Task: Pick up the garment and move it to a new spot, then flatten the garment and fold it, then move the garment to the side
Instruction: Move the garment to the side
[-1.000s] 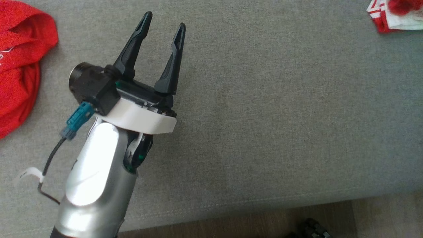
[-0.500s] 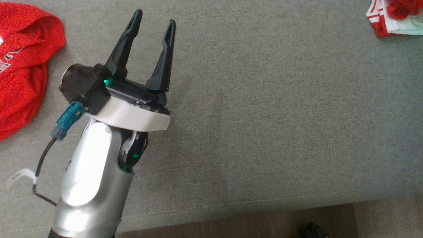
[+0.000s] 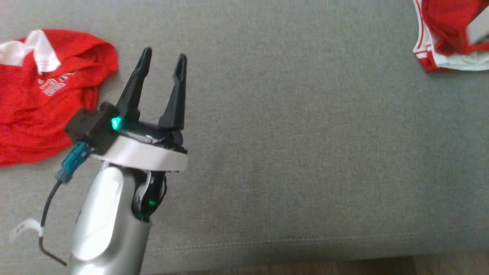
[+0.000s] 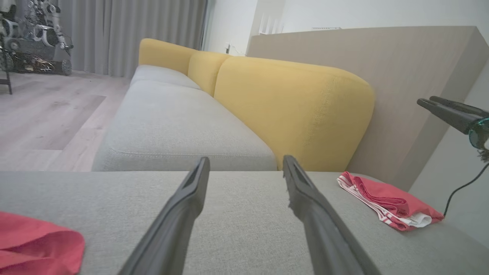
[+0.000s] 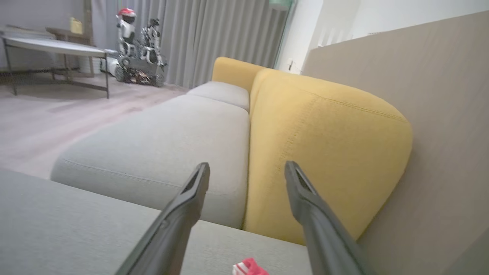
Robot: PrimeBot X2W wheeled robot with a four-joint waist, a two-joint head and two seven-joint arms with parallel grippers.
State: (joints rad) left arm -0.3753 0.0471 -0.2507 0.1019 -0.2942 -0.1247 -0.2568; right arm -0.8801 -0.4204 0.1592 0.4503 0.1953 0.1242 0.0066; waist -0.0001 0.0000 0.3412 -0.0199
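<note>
A folded red garment with white trim [image 3: 447, 42] lies at the far right of the grey seat [image 3: 305, 133]; it also shows in the left wrist view [image 4: 389, 202] and as a scrap at the bottom of the right wrist view [image 5: 249, 267]. A crumpled red garment with white collar [image 3: 46, 95] lies at the left [image 4: 34, 248]. My left gripper [image 3: 164, 54] hovers open and empty over the seat just right of the crumpled one [image 4: 246, 160]. My right gripper [image 5: 246, 166] stands open and empty above the folded garment [image 4: 426, 101].
Yellow back cushions [image 4: 290, 110] and a beige panel [image 4: 382, 76] rise behind the seat. A second grey seat [image 5: 160, 152] runs on beyond. The seat's front edge [image 3: 305, 259] borders wooden floor. A table [image 5: 53, 46] and a small robot [image 5: 139, 49] stand far off.
The head camera has shifted, so more of both red garments shows now. My left gripper stays open, its fingers pointing the same way.
</note>
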